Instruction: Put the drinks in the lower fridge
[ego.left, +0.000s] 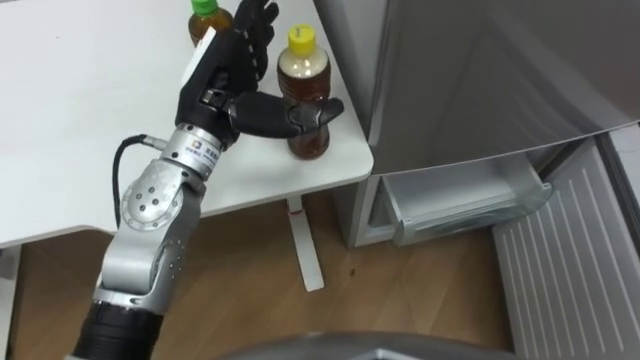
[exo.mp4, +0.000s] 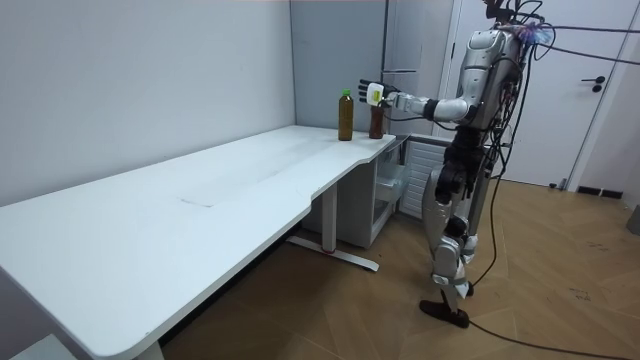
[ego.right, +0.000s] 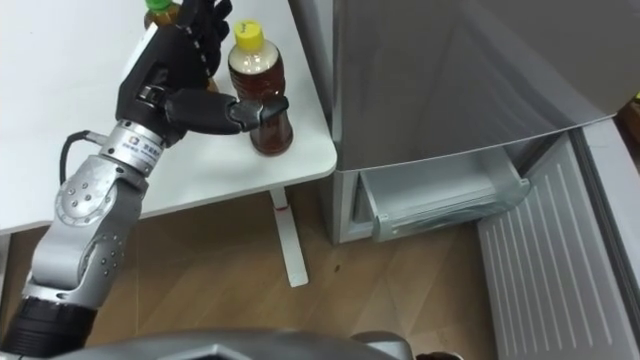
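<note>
Can't see most of green-cap bottle (ego.left: 203, 22), behind left hand (ego.left: 225, 65) & cropped at top edge; can't follow lower fridge door (ego.left: 565, 265) past right edge; same w/ upper fridge (ego.left: 480, 70), cropped at top.

- left hand (ego.left: 228, 62): black shell, black segmented fingers, small white tag on its back.
- Wrist: silver ribbed collar with a small printed label.
- Forearm: silver-grey rounded casing, with a round cap bearing a ring of screws. A black section sits below it.
- Thin black cable loops out beside the wrist.
- Room view: silver-grey torso and legs, dark joints.
</note>
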